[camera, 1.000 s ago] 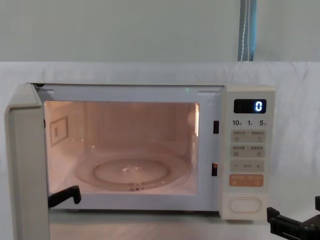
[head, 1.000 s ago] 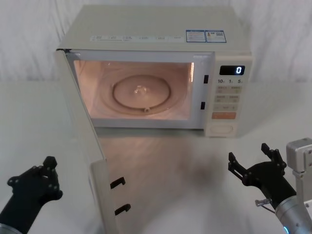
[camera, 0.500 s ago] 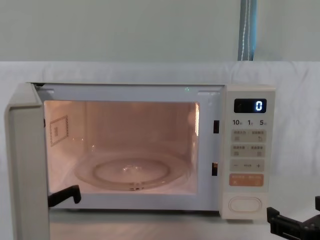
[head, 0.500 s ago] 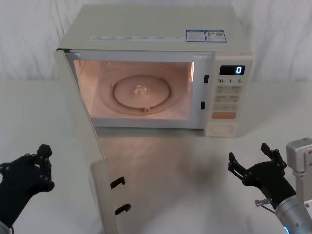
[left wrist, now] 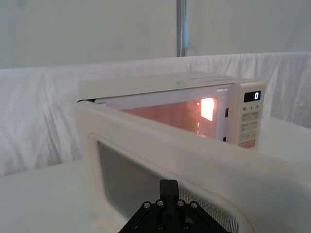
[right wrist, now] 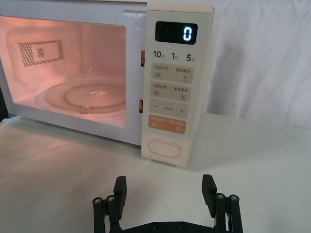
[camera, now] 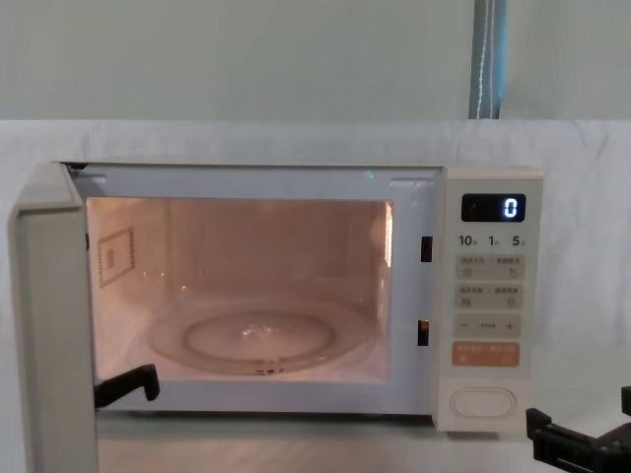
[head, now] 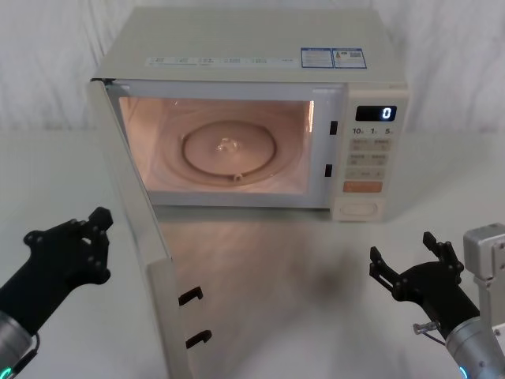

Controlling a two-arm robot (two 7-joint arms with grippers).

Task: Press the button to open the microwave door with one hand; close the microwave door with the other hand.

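Note:
The cream microwave (head: 237,47) stands at the back of the table with its cavity lit. The microwave door (head: 146,237) is swung wide open toward me on its left hinge; it shows edge-on at the left in the chest view (camera: 49,325) and fills the left wrist view with its outer face (left wrist: 194,165). The button (head: 359,210) sits at the bottom of the control panel (right wrist: 164,149) (camera: 483,403). My left gripper (head: 95,225) (left wrist: 168,187) hovers shut just left of the door's outer face. My right gripper (head: 404,251) (right wrist: 164,187) hangs open, empty, well in front of the button.
A glass turntable (head: 229,148) lies inside the cavity. Two black latch hooks (head: 193,316) stick out of the door's free edge. White cloth covers the table (head: 316,276) and the wall behind.
My left gripper has moved up and to the right, closer to the door's outer face. The door and my right gripper have stayed put.

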